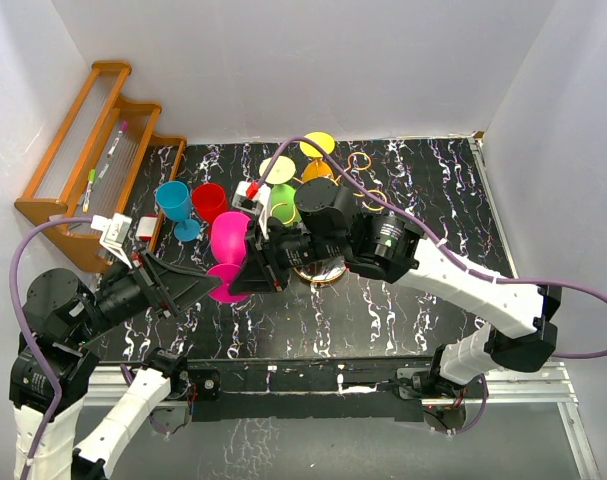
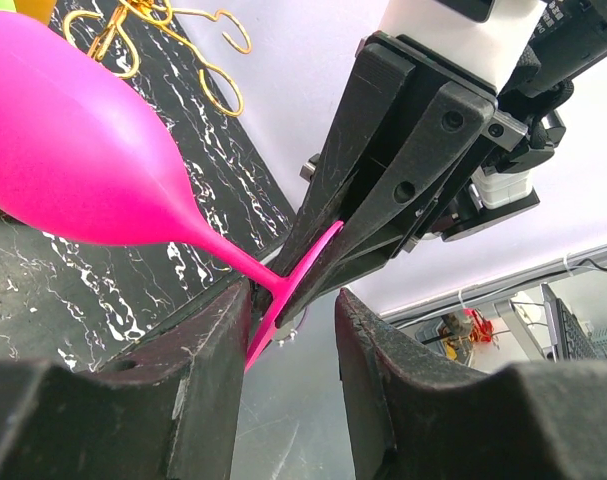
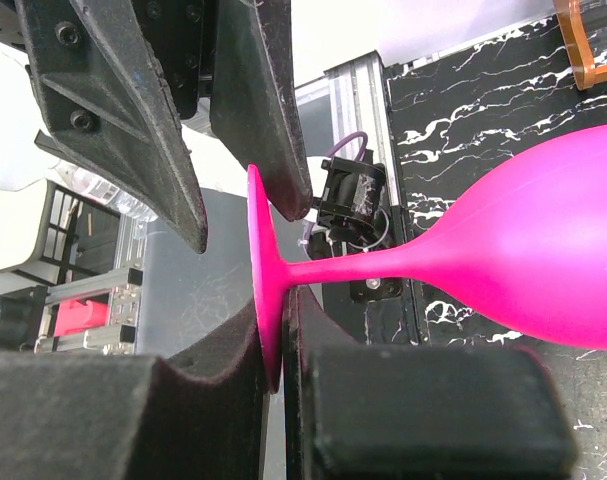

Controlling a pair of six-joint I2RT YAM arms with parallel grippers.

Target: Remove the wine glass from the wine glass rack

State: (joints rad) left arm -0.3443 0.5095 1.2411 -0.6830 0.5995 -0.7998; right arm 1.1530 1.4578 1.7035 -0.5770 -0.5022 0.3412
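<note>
1. Wine glass (image 1: 229, 235) (pink) is off the wine glass rack (image 1: 360, 160). It hangs in the air over the counter (image 1: 433, 190), just left of the rack, lying approx sideways w/ its foot toward the arm bases.
2. Right end effector (image 3: 278, 310) is clamped on the foot disc, one finger on each face.
3. Left end effector (image 2: 293, 300) has its fingers apart, straddling the foot by the stem. It isn't gripping.
4. Looks like a handover. Close the left slowly and squarely on the foot or stem, w/o twisting the glass.
5. Right should release only once the left has a firm hold.
6. Both sets of fingers crowd one thin disc, so keep them from bumping.
7. Risk: the bowl overhangs, so the glass may pivot in a weak pinch.
</note>
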